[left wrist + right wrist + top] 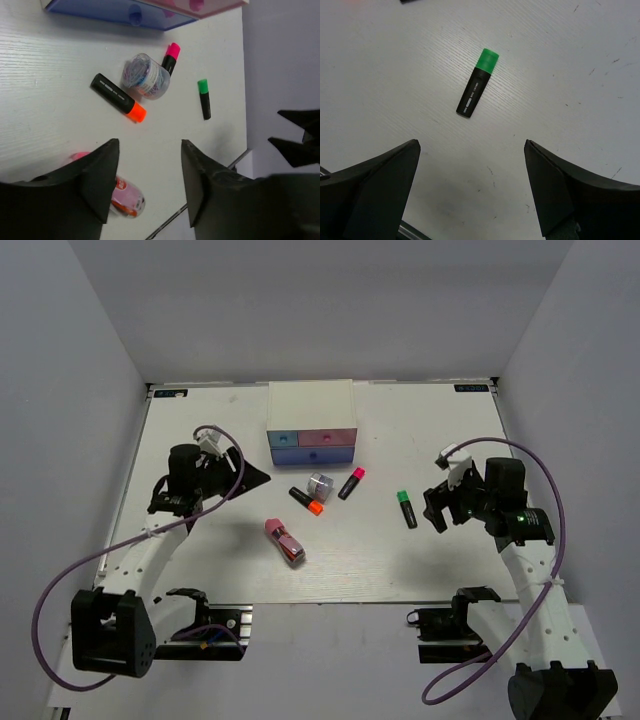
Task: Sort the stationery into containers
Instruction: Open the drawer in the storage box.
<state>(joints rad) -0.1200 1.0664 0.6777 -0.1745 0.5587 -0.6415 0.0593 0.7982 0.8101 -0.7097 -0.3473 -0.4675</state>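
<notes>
Green-capped marker alone before gaping right pincer; orange-capped marker too before parted, empty left pincer.

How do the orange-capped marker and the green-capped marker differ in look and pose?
The orange-capped marker lies close beside the small clear box; the green-capped marker lies alone. The orange-capped marker's cap points away from the cabinet; the green-capped marker's cap points toward it. Both are short, black-bodied and lying flat.
</notes>
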